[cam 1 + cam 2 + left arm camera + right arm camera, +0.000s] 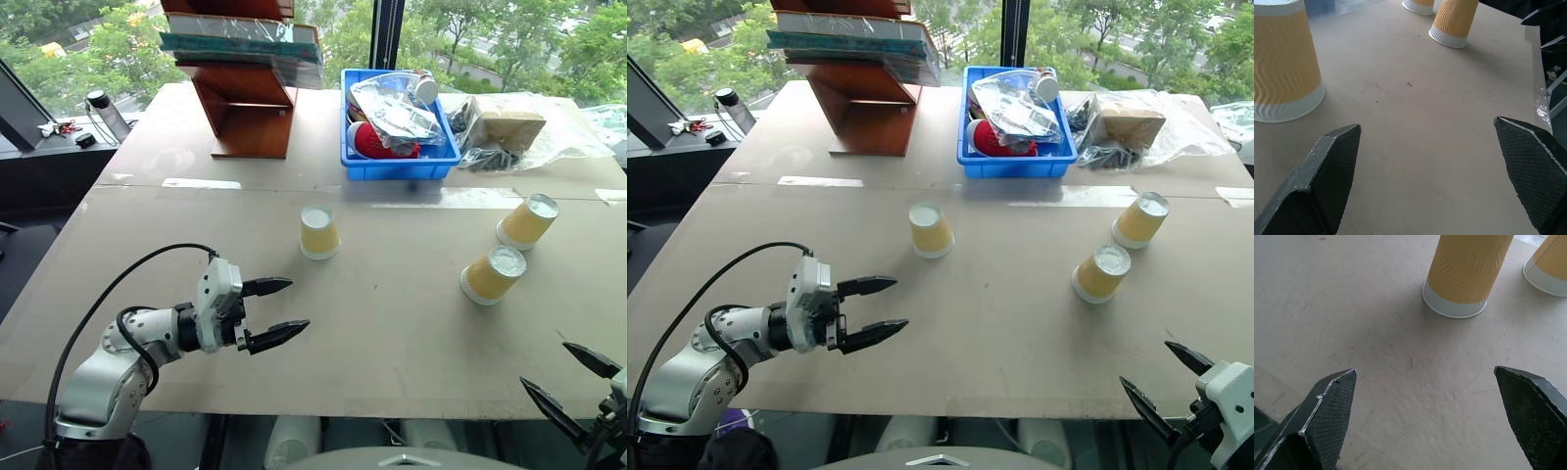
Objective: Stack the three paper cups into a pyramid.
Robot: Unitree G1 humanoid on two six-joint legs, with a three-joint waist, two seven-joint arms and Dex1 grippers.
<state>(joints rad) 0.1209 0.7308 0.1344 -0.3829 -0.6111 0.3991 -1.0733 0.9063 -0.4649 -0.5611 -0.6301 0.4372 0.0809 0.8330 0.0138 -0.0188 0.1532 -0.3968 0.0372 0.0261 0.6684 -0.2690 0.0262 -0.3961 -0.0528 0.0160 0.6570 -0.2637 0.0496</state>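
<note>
Three paper cups stand upside down and apart on the table: one near the middle (pixel 319 232), two on the right, a nearer one (pixel 493 274) and a farther one (pixel 528 220). My left gripper (pixel 280 311) hovers open over the front left of the table, short of the middle cup (pixel 1284 63), with nothing between its fingers. At the table's front right edge my right gripper (pixel 573 382) is open and empty too, and the nearer right cup (pixel 1466 271) stands ahead of it.
A blue bin (pixel 397 164) of clutter sits at the back centre. A wooden stand (pixel 250 108) holding books is to its left, and a box in clear plastic wrap (pixel 509 127) to its right. A dark bottle (pixel 106 113) stands at the far left.
</note>
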